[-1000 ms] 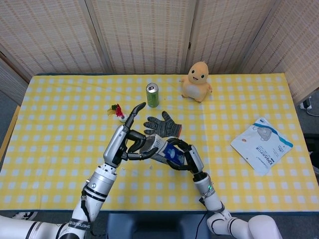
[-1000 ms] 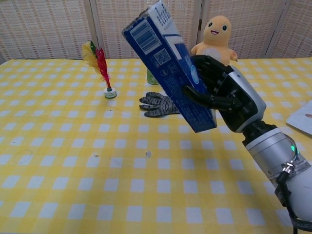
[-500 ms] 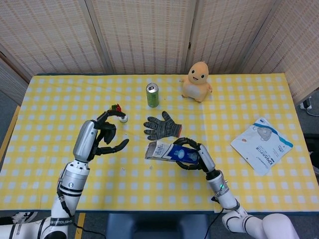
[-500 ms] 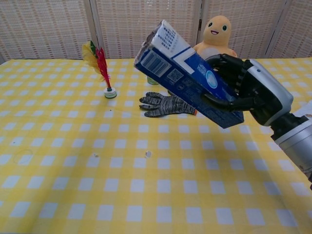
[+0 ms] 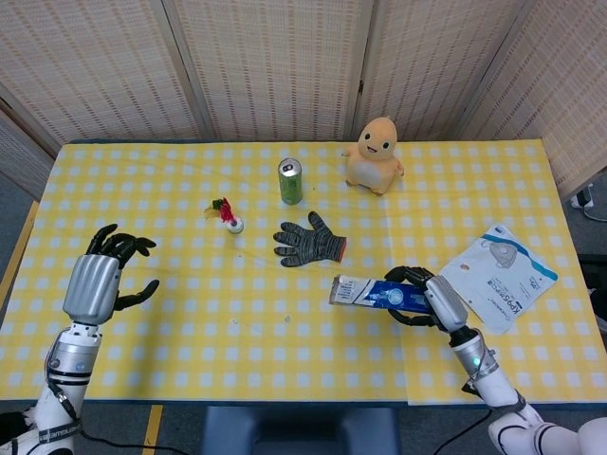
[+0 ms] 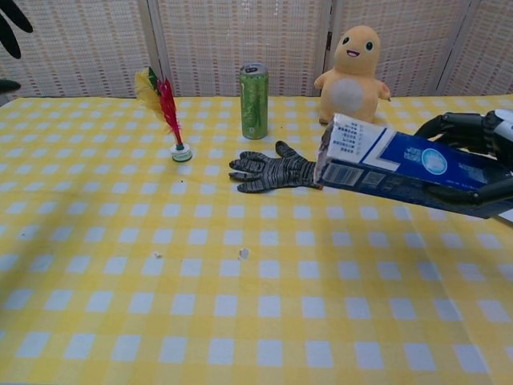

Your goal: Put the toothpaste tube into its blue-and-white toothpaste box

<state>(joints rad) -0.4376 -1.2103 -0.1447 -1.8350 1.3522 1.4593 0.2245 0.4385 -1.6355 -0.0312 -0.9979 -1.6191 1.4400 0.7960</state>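
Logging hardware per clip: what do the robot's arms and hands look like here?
Both arms are silver-grey metal with ringed, segmented wrists. The left hand has a smooth silver back and black jointed fingers. The right hand is built the same: silver shell, black fingers. A small green light shows on the right forearm. No sleeves are visible, but loose black cables are.

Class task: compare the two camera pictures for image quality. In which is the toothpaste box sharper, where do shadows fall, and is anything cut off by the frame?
Chest view: the toothpaste box is large and sharp, its print partly readable; the right hand is cut off by the frame edge. Head view: the box is small, its text unreadable; light is even, with soft shadows beside the green can and plush toy; the left hand shows whole.
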